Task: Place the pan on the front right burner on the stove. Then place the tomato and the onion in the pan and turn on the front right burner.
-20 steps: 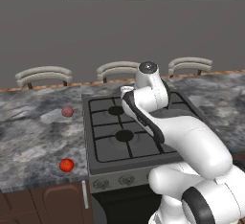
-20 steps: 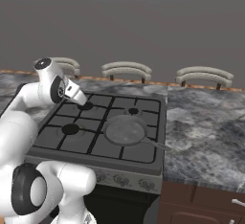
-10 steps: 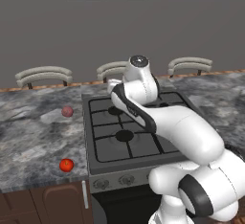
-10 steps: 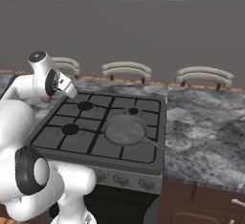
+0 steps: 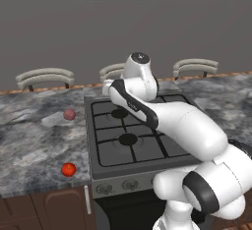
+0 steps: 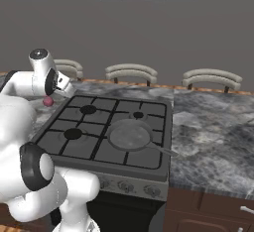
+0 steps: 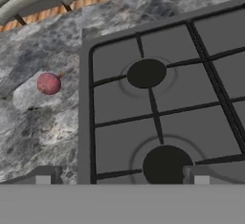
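Dark grey and shallow, the pan is seen seated on the front right burner of the stove, handle trailing toward the counter edge, so the first step can be judged done. The onion lies on the marble counter left of the stove; the tomato sits nearer the front edge. Compared with a second ago, the arm has been swung leftward toward the onion. The gripper is held wide and empty.
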Motion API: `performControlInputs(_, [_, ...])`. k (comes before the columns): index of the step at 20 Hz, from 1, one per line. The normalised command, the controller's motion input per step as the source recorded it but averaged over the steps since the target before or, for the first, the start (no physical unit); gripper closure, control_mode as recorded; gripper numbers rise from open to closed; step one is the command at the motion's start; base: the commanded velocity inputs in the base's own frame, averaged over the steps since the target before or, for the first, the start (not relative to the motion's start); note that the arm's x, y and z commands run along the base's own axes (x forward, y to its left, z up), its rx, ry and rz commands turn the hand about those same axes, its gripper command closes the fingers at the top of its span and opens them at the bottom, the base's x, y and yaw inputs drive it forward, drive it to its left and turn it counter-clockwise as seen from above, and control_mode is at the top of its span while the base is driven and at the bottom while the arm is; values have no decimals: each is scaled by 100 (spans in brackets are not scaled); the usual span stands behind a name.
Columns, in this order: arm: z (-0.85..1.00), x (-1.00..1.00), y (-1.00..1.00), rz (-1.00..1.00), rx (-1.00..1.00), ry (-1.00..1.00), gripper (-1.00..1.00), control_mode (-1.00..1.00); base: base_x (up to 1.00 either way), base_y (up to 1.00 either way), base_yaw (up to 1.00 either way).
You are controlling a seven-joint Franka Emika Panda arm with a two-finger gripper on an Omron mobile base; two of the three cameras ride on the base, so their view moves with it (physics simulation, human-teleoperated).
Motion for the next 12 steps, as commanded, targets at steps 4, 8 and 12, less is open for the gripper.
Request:
performControlInputs(4, [0,18,52,16,5,0,-100,-100,0,0,0])
performControlInputs(8, [-2,22,45,10,0,0,-100,-100,0,0,0])
performControlInputs(12, [0,25,39,2,0,0,-100,-100,0,0,0])
